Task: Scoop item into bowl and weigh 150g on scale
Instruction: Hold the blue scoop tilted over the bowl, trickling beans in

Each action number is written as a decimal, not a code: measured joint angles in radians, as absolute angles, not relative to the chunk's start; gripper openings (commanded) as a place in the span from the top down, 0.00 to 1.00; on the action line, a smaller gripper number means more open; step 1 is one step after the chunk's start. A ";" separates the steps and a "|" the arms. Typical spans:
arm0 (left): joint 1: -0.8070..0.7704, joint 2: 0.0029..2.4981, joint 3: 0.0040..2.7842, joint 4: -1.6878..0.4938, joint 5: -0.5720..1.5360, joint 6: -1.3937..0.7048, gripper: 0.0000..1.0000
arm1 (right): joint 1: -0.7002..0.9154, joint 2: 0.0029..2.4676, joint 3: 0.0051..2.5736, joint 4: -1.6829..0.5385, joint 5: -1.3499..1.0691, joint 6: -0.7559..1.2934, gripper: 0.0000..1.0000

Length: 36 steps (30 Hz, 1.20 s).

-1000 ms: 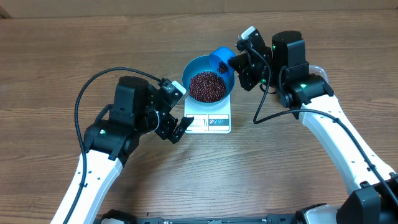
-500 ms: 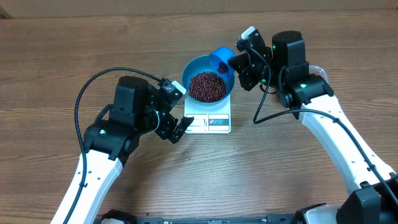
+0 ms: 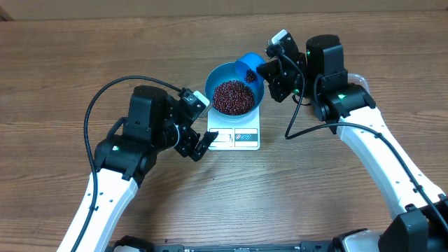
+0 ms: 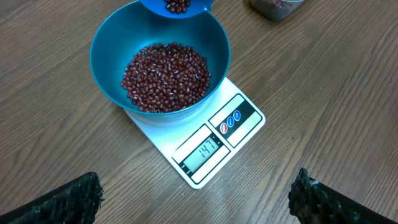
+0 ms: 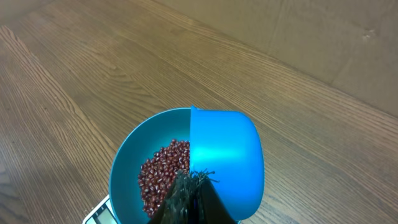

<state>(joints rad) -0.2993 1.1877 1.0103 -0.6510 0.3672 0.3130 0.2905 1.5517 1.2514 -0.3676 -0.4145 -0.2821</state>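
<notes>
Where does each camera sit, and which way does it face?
Overhead: above the table, facing straight down on the bowl of beans on the scale; both arms, left gripper and right gripper show.
Left wrist: on the left arm, looking down at bowl and scale; its spread fingertips frame the bottom corners.
Right wrist: on the right arm, looking down past its shut fingers onto the blue scoop over the bowl.
Shared: all three see the bowl of beans.
</notes>
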 measured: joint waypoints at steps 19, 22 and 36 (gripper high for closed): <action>-0.299 1.188 1.010 -0.651 0.367 0.313 0.01 | 0.290 1.557 1.252 -0.358 -0.414 -0.282 0.96; -0.299 1.188 1.010 -0.651 0.367 0.313 0.00 | 0.290 1.557 1.252 -0.369 -0.415 -0.282 0.96; -0.299 1.188 1.010 -0.651 0.367 0.313 0.01 | 0.290 1.563 1.252 -0.367 -0.414 -0.282 0.96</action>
